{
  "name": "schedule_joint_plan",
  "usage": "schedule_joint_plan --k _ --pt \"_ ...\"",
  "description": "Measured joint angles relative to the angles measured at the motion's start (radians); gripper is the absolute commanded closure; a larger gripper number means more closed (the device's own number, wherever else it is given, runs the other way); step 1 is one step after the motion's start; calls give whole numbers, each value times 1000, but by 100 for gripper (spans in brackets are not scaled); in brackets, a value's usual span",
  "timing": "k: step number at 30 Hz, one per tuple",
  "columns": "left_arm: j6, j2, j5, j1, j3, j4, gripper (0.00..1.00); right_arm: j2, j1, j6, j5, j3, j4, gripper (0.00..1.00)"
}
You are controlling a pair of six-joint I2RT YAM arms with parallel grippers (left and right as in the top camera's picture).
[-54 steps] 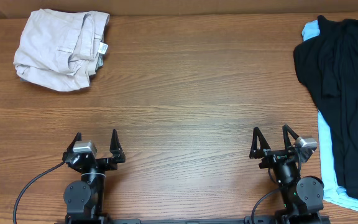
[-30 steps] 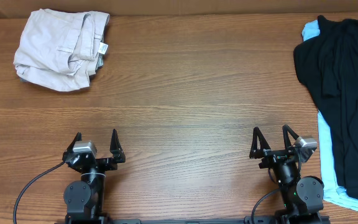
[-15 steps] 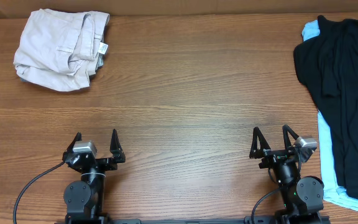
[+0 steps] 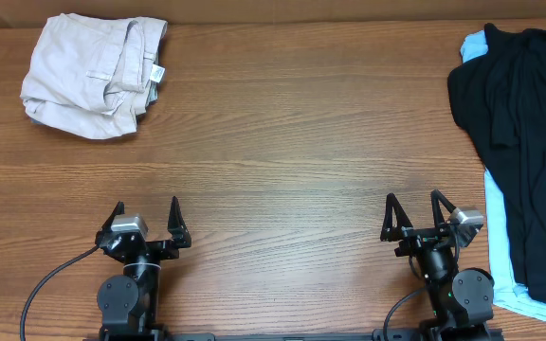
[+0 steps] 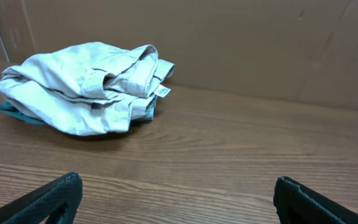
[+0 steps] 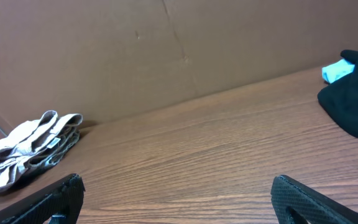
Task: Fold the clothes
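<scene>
Presently both arms sit parked at the near edge of the wooden table (image 4: 282, 142), bases side by side, well apart from each other.

- Left gripper (image 4: 146, 203): fingers spread wide, released, grasping nothing. In its wrist view the two dark fingertips (image 5: 61, 193) frame bare wood.
- Right gripper (image 4: 412, 197): likewise splayed apart and empty; only table surface lies between its tips.
- Beige trousers (image 4: 93, 76): a rumpled, loosely bundled heap at the table's far-left corner, waistband uppermost, a small white label (image 4: 157, 72) hanging off the side nearer the table's middle. In the left wrist view a sliver of teal fabric (image 5: 14, 111) shows under the heap; what it belongs to cannot be told.
- Black T-shirt (image 4: 524, 142): spread unfolded along the table's right edge, collar toward the far side, running from the far corner nearly to the near edge. No print can be made out.
- Light-blue garment (image 4: 499, 237): lies beneath the black T-shirt, showing at its far corner and along its inner side toward the near edge.
- Cardboard wall (image 5: 229, 43): stands along the table's far edge.
- Black cable (image 4: 50, 279): loops from the left gripper off the table's near edge.

Neither gripper touches any garment.
</scene>
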Motion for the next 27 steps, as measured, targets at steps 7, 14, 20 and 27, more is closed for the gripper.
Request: schedule_joint_plan --k 7,14,20,27 --pt "0 0 0 0 0 0 0 0 0 0 0 0 0 0" --pt "0 0 0 0 0 0 0 0 0 0 -3 0 0 0" --pt "0 0 6 0 0 0 0 0 0 0 -4 0 3 0" --pt "0 0 69 0 0 67 0 0 0 0 -5 0 119 0"
